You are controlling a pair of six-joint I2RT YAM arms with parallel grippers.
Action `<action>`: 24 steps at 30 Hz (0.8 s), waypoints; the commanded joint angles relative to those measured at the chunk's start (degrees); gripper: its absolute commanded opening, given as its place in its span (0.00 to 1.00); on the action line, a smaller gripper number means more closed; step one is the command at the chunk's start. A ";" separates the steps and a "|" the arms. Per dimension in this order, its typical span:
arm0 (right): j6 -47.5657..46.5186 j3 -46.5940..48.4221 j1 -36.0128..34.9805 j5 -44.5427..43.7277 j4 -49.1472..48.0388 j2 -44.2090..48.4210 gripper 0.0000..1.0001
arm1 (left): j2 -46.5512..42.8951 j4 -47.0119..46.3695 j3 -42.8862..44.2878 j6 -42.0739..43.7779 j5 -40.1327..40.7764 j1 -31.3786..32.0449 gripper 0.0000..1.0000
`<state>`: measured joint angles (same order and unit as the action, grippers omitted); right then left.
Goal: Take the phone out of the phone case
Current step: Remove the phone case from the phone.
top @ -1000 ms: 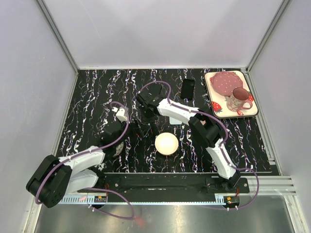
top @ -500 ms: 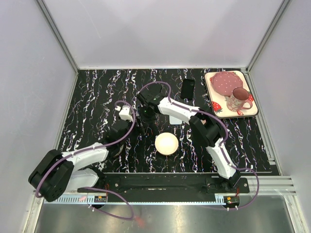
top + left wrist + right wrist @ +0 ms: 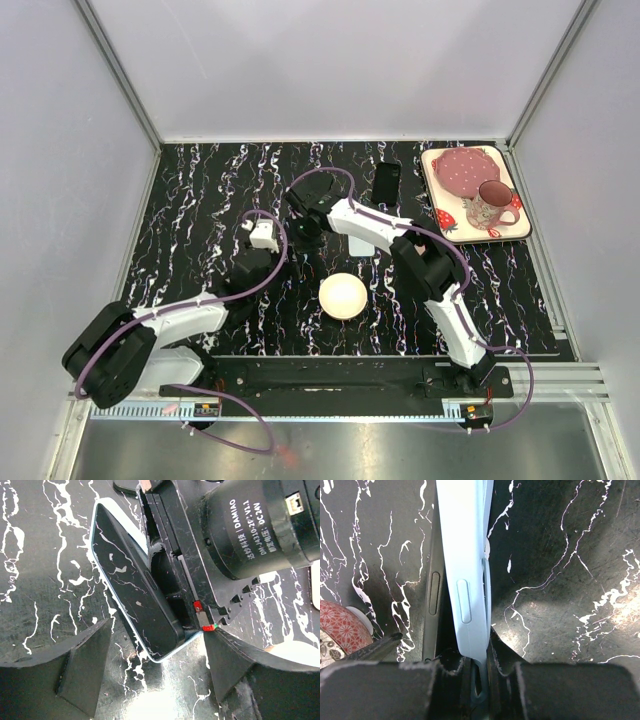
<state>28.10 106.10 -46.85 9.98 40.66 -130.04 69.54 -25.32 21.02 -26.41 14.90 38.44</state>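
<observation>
A black phone [image 3: 130,585] sits in a light blue phone case [image 3: 159,660] and stands on edge above the black marbled table. My right gripper [image 3: 476,647] is shut on the case wall [image 3: 465,565]. In the right wrist view the phone's dark edge [image 3: 434,590] stands apart from the case wall, with a gap between them. My left gripper [image 3: 158,626] is open, with one finger [image 3: 82,672] on each side of the phone's lower corner and neither touching it. In the top view both grippers meet left of the table's middle, the right gripper [image 3: 303,228] just beyond the left gripper [image 3: 283,254].
A white bowl [image 3: 343,296] sits just right of the left arm's wrist. A second dark phone-like slab [image 3: 386,182] lies at the back. A strawberry-print tray [image 3: 445,222] at the back right carries a red plate [image 3: 461,168] and a mug [image 3: 489,205].
My left arm has reached forward and to the right, up to the phone held by the right gripper, and its jaws have narrowed a little. The right gripper has barely moved.
</observation>
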 commanded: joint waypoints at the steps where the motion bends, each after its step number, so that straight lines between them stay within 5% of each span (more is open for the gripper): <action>1: 1.17 -1.95 -0.17 5.05 8.11 0.05 0.00 | 0.96 2.20 2.63 4.52 10.93 1.55 0.77; 24: 0.47 -3.54 3.52 4.96 7.85 1.19 0.00 | -0.02 4.93 2.10 4.88 17.45 3.75 0.77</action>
<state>28.53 104.86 -44.51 14.68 39.46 -129.71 69.10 -20.80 23.00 -22.68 26.83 42.85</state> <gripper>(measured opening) 0.165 0.769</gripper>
